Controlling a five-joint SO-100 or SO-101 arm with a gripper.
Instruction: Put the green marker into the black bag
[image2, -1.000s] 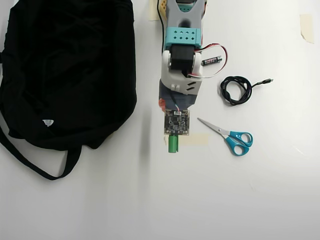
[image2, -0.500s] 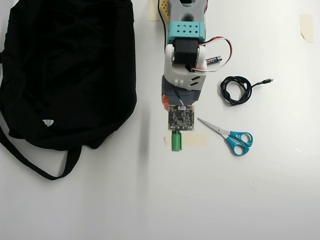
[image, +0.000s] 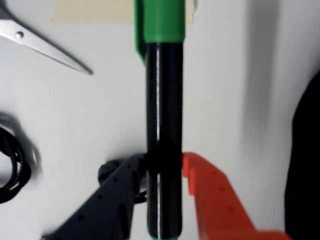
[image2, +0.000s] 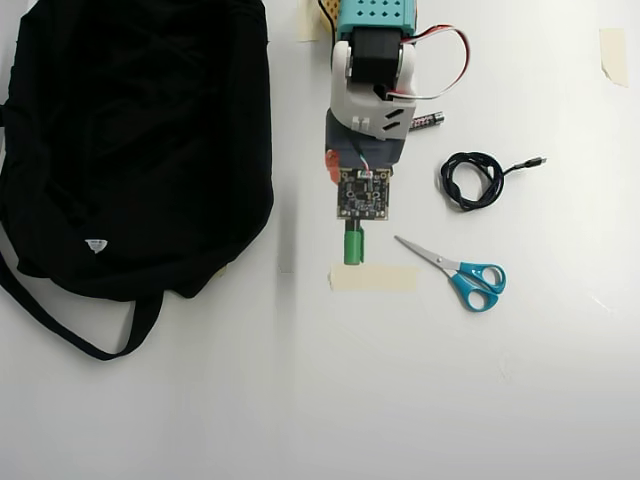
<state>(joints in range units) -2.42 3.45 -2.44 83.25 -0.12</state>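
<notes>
Gripping the green marker (image: 163, 150) by its black barrel, the hand (image: 164, 172) has its dark finger and its orange finger pressed against opposite sides of the pen in the wrist view, the bright green cap pointing to the top of the picture. From overhead, only the cap of the marker (image2: 353, 244) shows beyond the small circuit board on the arm's wrist, just above a strip of beige tape (image2: 373, 278) stuck to the white bench (image2: 320, 400). The black bag (image2: 135, 140) lies slumped at the left of the overhead view, apart from the arm, its strap looping toward the lower edge and a small white label on its cloth. To the right of the arm sit blue-handled scissors (image2: 465, 274), a coiled black cable (image2: 473, 180) and a small battery (image2: 428, 121), partly covered by the arm.
</notes>
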